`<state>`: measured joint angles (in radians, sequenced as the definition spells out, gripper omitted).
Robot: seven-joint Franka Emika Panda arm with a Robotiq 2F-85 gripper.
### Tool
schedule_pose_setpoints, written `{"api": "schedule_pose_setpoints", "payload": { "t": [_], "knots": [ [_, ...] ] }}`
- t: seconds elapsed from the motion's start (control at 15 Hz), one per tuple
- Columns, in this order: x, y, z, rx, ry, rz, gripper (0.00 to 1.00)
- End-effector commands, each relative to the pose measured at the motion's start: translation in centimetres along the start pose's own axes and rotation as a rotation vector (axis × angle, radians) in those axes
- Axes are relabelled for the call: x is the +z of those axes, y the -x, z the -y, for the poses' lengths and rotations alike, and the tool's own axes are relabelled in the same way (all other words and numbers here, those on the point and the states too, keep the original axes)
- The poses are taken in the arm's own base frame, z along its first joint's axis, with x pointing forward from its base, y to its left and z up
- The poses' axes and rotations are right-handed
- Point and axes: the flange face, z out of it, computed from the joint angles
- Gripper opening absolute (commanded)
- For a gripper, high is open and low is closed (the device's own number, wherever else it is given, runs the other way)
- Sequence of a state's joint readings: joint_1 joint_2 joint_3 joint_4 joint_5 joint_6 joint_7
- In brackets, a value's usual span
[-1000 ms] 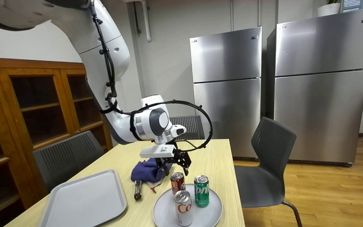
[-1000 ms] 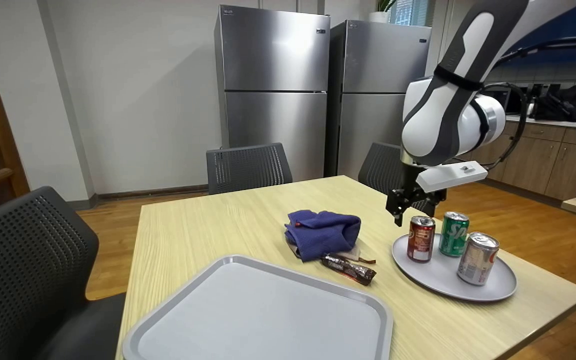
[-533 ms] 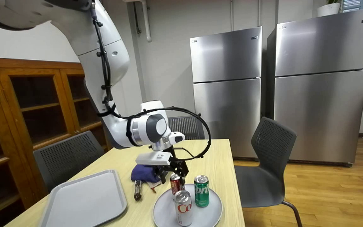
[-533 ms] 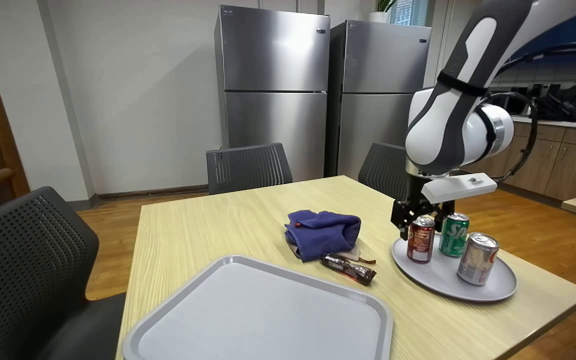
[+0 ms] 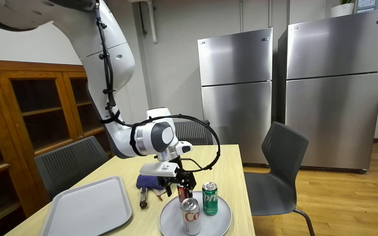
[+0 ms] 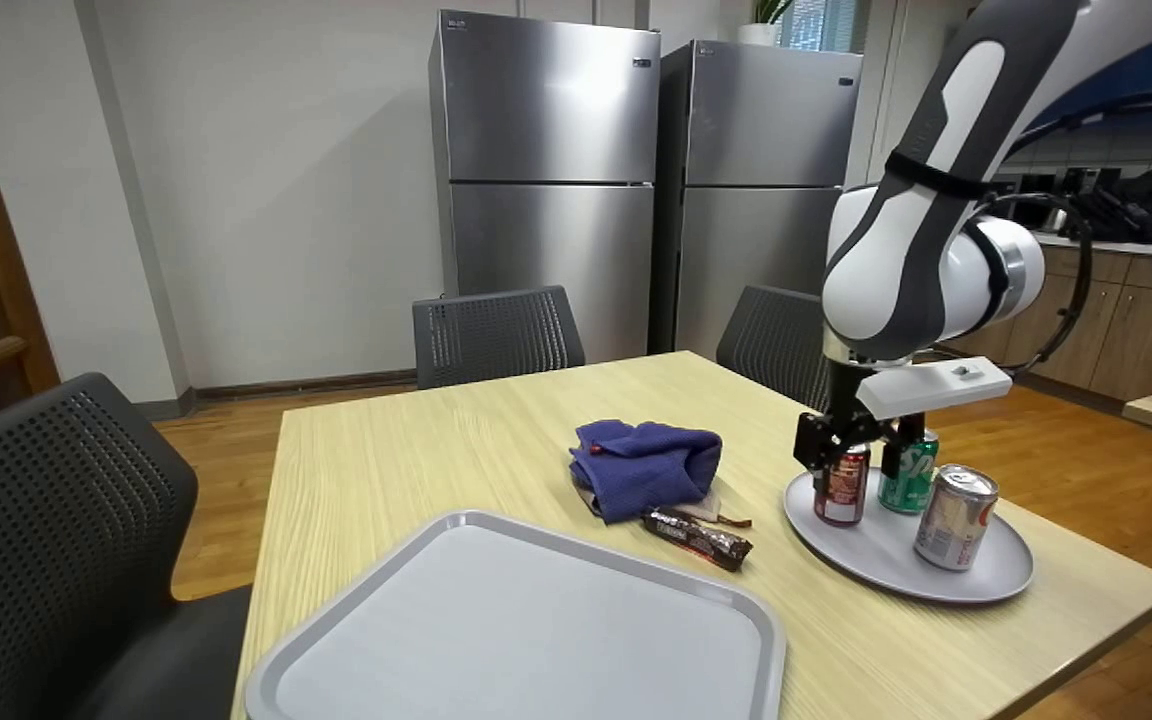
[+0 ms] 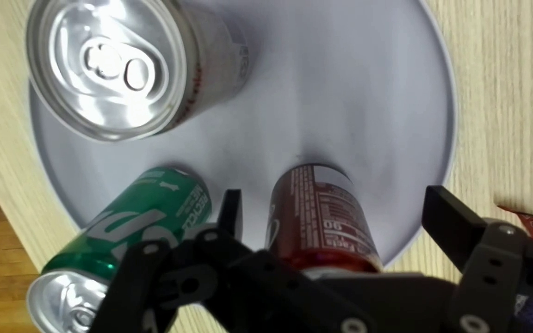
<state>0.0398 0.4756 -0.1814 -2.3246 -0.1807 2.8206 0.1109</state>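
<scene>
The table (image 6: 476,450) carries a tray (image 6: 536,640), blue cloth (image 6: 641,470), wrapped bar (image 6: 698,539) — and a plate (image 6: 886,552).

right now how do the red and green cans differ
The red can stands between the jaws of the open gripper; the green can outside them. In the wrist view, the red can shows a fine-print panel, the green can large white letters. Both stand upright on the plate.
</scene>
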Motion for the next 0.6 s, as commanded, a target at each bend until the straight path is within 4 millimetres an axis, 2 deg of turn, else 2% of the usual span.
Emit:
{"api": "schedule_pose_setpoints", "payload": {
  "t": [0.0, 0.53],
  "knots": [
    [-1.1, 0.1, -0.5, 0.015, -0.013, -0.027, 1.0],
    [-1.7, -0.9, -0.7, 0.018, -0.005, -0.06, 1.0]
  ]
}}
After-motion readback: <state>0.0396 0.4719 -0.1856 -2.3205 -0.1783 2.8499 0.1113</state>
